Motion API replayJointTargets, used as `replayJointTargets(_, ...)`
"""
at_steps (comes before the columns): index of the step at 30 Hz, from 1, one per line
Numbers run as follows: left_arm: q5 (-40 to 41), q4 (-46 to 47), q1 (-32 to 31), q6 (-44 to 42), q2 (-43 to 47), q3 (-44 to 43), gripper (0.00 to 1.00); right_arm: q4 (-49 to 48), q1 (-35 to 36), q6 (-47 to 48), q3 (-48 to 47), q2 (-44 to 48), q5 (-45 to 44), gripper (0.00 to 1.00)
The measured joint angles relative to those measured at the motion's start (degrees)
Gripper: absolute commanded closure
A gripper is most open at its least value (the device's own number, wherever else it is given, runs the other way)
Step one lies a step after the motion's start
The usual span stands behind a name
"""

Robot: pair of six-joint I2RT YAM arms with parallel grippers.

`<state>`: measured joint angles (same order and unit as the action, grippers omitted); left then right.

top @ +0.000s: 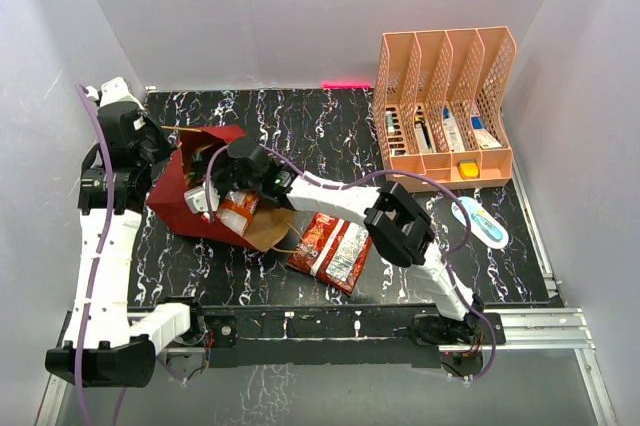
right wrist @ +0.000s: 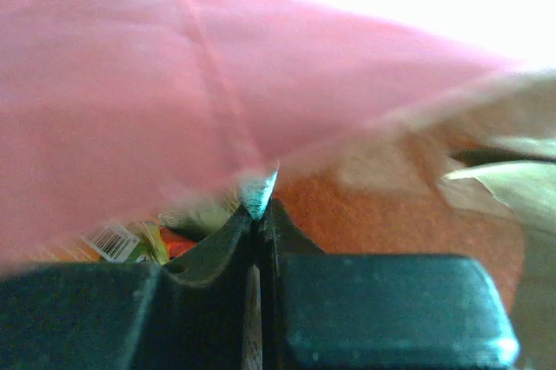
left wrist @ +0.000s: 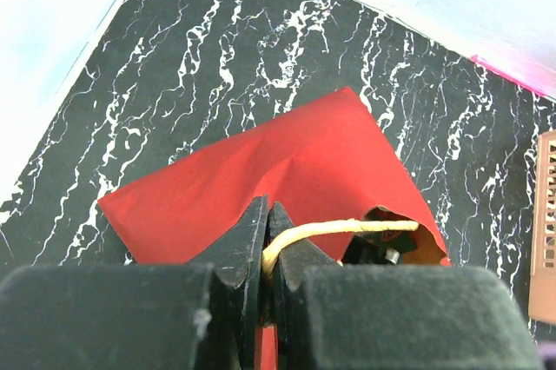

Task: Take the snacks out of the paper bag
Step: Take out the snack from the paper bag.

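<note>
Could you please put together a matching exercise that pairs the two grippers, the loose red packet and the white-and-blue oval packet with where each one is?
Column 1:
1. left gripper
2. right gripper
3. red snack packet
4. white-and-blue oval packet

Column 2:
A. on the table in front of the file organiser
B. shut on the twisted handle of the paper bag
C. flat on the table just right of the bag's mouth
D. inside the bag's mouth, pinching a silvery edge

Pairs: 1-B, 2-D, 3-C, 4-A
</note>
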<state>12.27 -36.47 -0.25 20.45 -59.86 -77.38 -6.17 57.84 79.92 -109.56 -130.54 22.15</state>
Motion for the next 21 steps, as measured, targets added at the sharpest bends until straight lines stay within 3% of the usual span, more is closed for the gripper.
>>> replayJointTargets(13, 1.2, 0.2, 0.0, 1.2, -1.6, -0.2, 1.00, -1.6, -0.6, -15.2, 10.2, 12.3, -2.1, 0.92)
replayJointTargets(21, 1.7, 0.0, 0.0, 1.1, -1.6, -0.7, 1.00, -7.9, 1.3, -18.1, 28.6, 22.8, -2.1, 0.92)
